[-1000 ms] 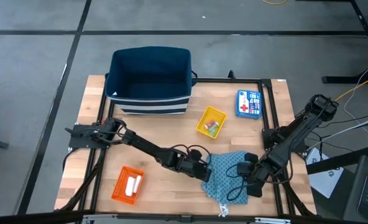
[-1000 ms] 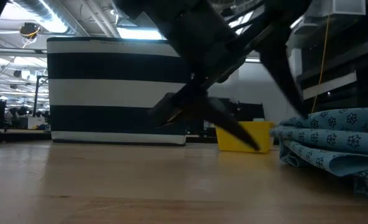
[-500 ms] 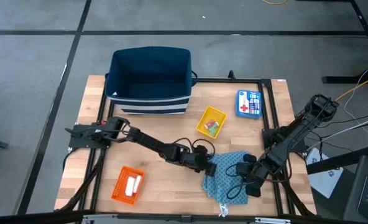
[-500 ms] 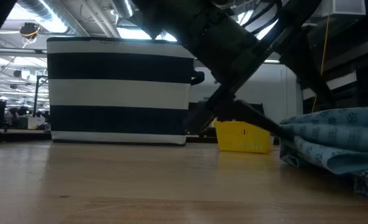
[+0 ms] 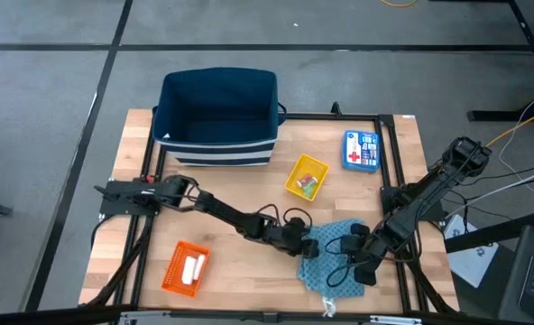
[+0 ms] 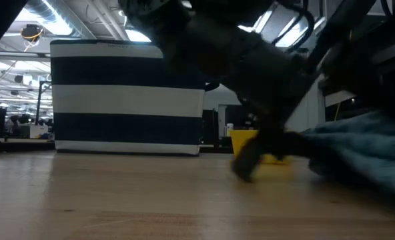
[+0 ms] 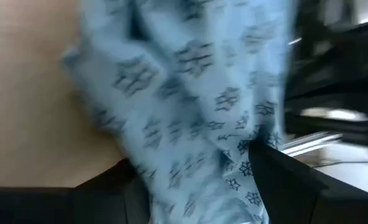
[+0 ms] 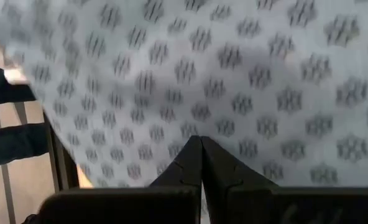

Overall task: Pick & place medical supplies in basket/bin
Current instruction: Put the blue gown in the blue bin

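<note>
the soft, light cloth (image 5: 328, 255) lies bunched between the 2 grippers, the left gripper (image 5: 305, 244) open astride its near edge, the right gripper (image 5: 344, 271) pinched closed on it; probably floppy, best grabbed by a thick fold.

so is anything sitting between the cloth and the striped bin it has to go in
Nothing blocks a lifted carry. The yellow tray lies just right of the direct line from the cloth to the bin. The left gripper is at the cloth's edge.
</note>
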Available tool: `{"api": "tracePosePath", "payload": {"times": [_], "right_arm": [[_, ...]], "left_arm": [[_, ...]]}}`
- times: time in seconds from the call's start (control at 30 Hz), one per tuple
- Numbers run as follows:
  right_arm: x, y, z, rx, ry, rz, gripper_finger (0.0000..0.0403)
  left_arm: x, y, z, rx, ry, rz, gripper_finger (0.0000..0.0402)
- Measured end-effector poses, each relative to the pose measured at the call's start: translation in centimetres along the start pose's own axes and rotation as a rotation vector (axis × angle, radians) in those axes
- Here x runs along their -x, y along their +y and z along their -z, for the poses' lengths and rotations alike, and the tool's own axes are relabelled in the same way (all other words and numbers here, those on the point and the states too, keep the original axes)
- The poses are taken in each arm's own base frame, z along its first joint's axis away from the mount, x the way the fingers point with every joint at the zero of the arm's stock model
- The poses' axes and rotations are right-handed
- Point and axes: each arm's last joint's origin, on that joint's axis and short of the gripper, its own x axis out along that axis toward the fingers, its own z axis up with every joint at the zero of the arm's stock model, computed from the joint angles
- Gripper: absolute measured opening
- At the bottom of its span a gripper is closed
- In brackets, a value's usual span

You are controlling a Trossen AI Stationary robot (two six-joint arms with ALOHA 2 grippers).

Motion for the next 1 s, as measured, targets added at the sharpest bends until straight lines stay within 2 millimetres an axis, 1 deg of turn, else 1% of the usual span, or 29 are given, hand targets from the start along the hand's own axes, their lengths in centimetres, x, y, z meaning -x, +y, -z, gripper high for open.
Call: {"api": "tracePosePath", "payload": {"times": [0.07, 0.13, 0.37, 0.5, 0.77, 0.87, 1.0], "right_arm": [[0.0, 0.0, 0.0, 0.001, 0.003, -0.006, 0.0], [0.0, 0.1, 0.0, 0.004, 0.006, -0.017, 0.0], [0.0, 0.1, -0.1, 0.021, 0.016, -0.03, 0.0], [0.0, 0.0, -0.3, 0.017, 0.031, -0.04, 0.0], [0.0, -0.1, -0.4, 0.014, 0.029, -0.038, 0.0], [-0.3, -0.6, -0.1, 0.001, 0.039, -0.023, 0.0], [-0.7, -1.2, 0.4, -0.018, 0.072, -0.014, 0.0]], "left_arm": [[-0.5, -0.2, 0.2, 0.015, -0.056, 0.088, 0.024], [-0.7, -0.2, 0.2, 0.023, -0.108, 0.132, 0.024], [-0.8, -0.2, -0.8, 0.013, -0.144, 0.139, 0.024], [-0.8, -0.4, -0.8, -0.003, -0.137, 0.174, 0.024], [-0.6, -0.7, 1.6, -0.002, -0.078, 0.203, 0.024], [-0.1, -1.4, 2.6, 0.001, -0.059, 0.22, 0.024], [0.5, -2.1, 3.4, -0.002, -0.041, 0.222, 0.024]]}}
